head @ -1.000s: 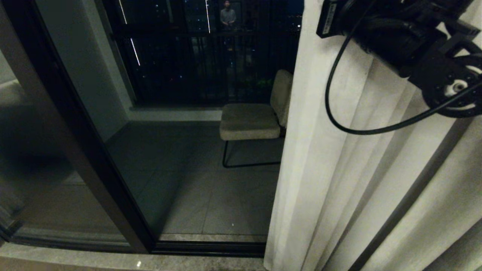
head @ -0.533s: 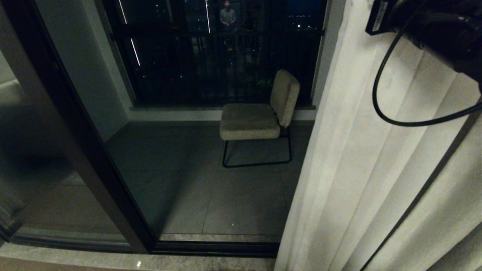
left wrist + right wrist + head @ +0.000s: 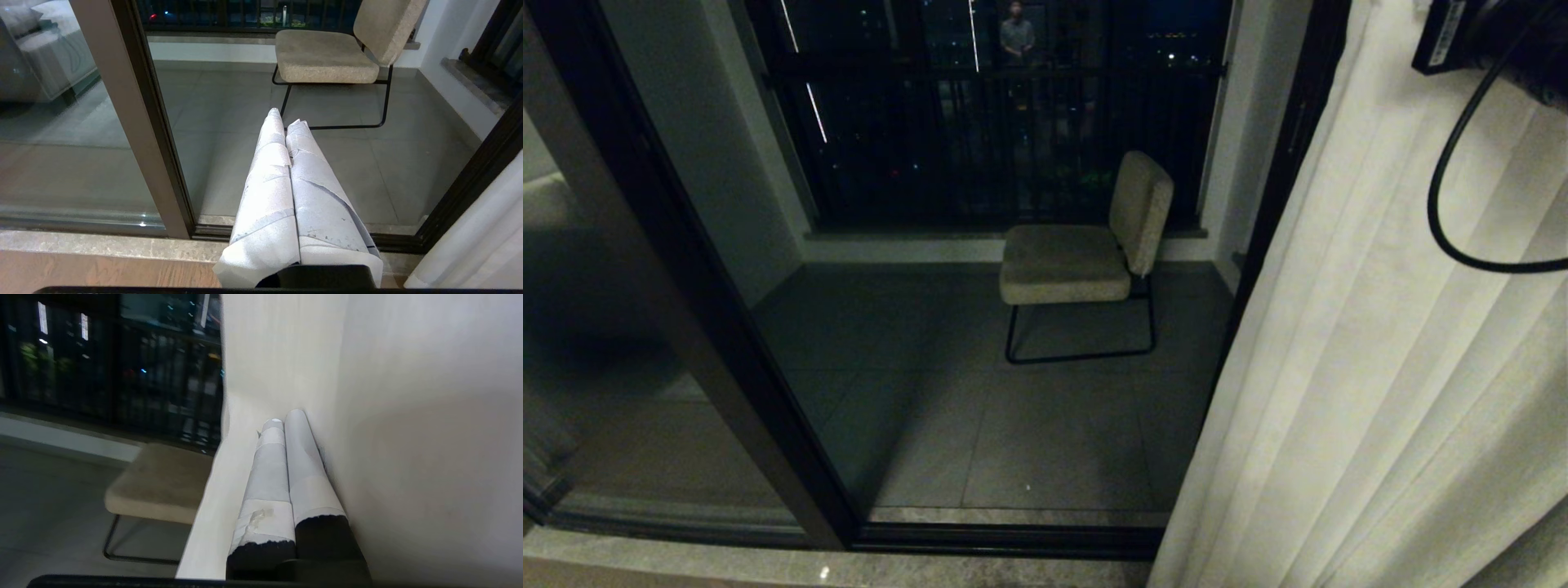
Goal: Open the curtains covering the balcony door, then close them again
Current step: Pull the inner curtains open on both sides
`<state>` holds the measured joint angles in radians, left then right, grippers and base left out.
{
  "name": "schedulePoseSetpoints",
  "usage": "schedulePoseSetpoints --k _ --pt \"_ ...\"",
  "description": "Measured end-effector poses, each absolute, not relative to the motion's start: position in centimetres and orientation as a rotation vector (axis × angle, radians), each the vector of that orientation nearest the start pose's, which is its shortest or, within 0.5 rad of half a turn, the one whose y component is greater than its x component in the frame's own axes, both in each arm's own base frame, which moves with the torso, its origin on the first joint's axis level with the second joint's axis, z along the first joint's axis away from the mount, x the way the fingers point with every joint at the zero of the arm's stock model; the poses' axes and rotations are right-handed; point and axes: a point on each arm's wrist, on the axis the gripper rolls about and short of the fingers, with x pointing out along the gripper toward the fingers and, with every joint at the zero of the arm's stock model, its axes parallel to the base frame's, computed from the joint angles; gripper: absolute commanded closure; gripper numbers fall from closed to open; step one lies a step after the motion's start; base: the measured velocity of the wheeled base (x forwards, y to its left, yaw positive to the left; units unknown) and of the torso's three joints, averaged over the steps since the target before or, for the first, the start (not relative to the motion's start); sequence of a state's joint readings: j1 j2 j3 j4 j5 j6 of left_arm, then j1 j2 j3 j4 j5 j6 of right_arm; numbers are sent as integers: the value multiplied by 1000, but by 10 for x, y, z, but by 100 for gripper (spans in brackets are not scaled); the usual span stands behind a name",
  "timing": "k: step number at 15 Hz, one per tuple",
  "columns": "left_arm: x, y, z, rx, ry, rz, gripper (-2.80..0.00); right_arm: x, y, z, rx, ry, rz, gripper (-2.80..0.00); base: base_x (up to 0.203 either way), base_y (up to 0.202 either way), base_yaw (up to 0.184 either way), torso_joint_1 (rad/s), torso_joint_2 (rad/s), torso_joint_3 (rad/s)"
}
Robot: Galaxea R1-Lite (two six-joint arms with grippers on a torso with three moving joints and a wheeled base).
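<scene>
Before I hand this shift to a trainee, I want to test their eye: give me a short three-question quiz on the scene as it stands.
1. True or false: the curtains hide the chair.
2. What are the right gripper fingers pressed against? A) glass B) curtain fabric C) chair
3. The left gripper is ____ and holds nothing.

Key: 1 false, the chair shows through the balcony door; 2 B; 3 shut.

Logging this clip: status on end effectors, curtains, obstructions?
Right end effector shut, pressed into the curtains. Left end effector shut, off the fabric. Balcony door glass mostly uncovered. Nothing in the way.
</scene>
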<state>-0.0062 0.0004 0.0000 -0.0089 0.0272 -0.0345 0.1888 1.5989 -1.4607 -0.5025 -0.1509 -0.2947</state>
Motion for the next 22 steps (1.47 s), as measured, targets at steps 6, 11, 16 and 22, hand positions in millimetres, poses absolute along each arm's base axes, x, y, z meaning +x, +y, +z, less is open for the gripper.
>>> schedulePoseSetpoints --k 6,11,16,22 --pt "-23 1 76 -35 -9 21 0 269 21 385 -252 -319 -107 0 0 0 0 0 0 0" --pt "-23 1 76 -35 -9 20 0 268 -9 385 -274 -312 -190 0 0 0 0 0 0 0" --pt "-23 1 76 -35 -9 21 0 269 -36 383 -289 -300 -262 0 0 0 0 0 0 0" --pt "-23 1 76 -35 -9 21 0 283 -68 373 -287 -277 -336 0 0 0 0 0 0 0"
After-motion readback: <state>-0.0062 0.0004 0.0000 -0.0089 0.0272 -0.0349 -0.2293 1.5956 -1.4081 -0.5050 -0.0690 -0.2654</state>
